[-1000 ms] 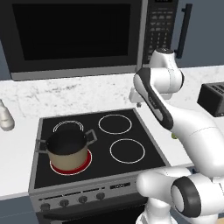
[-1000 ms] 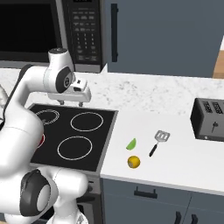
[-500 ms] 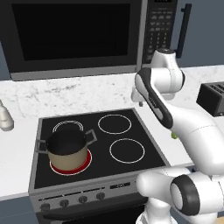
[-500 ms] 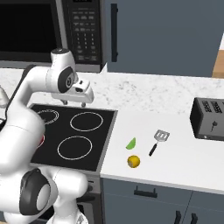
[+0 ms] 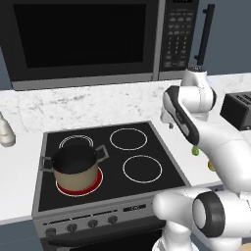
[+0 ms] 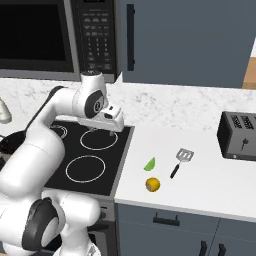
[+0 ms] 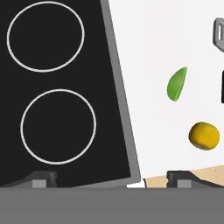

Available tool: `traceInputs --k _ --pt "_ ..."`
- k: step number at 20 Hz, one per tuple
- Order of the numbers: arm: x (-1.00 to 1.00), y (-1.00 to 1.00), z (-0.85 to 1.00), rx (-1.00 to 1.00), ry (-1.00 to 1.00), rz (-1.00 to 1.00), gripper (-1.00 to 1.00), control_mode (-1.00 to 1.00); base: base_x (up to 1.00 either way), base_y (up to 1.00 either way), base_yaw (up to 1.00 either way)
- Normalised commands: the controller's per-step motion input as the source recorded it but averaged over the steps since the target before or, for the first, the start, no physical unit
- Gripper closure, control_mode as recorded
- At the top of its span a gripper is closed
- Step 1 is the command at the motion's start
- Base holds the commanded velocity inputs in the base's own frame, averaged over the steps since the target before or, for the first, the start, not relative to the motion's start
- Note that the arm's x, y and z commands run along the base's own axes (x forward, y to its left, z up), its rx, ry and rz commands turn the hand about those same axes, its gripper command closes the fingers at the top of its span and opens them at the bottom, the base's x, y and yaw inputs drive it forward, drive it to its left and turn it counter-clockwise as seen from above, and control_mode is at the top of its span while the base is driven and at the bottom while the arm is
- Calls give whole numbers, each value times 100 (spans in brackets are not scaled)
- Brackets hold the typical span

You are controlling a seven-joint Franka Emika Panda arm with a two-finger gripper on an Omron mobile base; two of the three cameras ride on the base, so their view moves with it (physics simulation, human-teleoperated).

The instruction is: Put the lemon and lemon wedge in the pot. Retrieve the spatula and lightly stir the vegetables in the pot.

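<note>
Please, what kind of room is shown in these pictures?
It looks like a home kitchen, rendered in simulation: a black stove with a pot on a glowing burner, a microwave above it, and a toaster on the white counter.

White arm bent forward, tool pointing down, jaws wide apart
</note>
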Motion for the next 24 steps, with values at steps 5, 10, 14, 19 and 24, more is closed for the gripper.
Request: traceInputs --k 5,10,14,19,24 --pt "13 -66 -71 0 7 -7 -100 -100 0 0 0" --pt "27 -50 -61 0 1 -8 -100 -100 0 0 0" --pt "33 -62 -56 0 3 -6 -100 -100 0 0 0" --pt "27 -57 -47 0 5 -5 -100 -100 0 0 0" --pt "9 -49 -40 0 0 -6 -100 -100 0 0 0"
